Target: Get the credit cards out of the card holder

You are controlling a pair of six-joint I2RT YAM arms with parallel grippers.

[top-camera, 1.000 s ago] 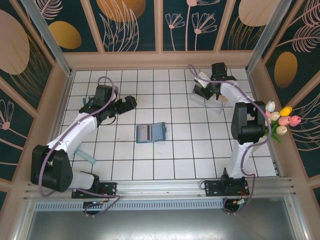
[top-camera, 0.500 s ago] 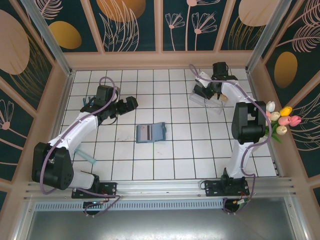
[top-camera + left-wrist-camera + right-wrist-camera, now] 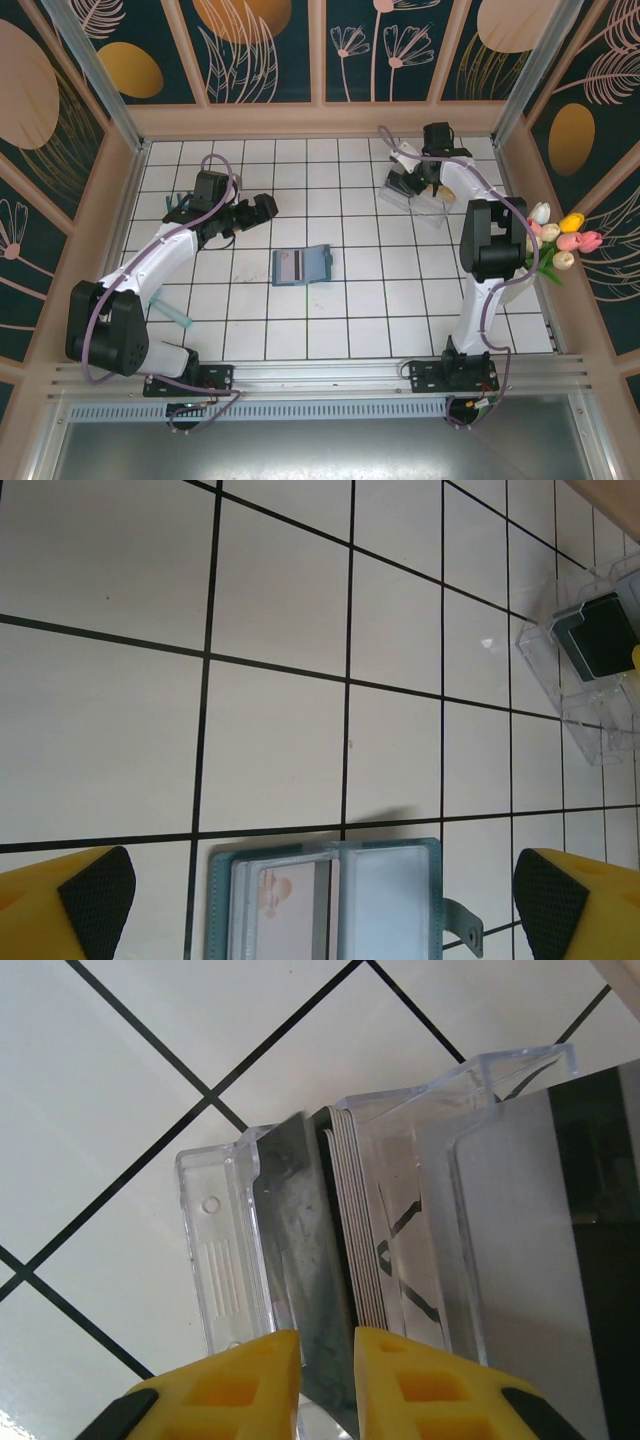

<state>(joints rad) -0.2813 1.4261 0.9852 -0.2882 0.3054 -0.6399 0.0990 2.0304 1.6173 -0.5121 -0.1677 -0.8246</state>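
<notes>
The right gripper (image 3: pixel 327 1365) seems to be setting a grey card (image 3: pixel 300 1260) into the clear tray (image 3: pixel 215 1260). Its jaws stand narrow around it, but they are opening. The left gripper (image 3: pixel 322 892), jaws wide open, hangs over the open card holder (image 3: pixel 302 265) at mid-table, with 1 card (image 3: pixel 295 895) in its pocket. The next move probably calls for pinching that card's edge.

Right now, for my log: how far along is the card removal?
Not done yet, but a stack of cards stands in the clear plastic tray. Right: the end effector is letting go of a thin grey card in that tray. Left: the open teal bifold card holder holds a pale card.
</notes>
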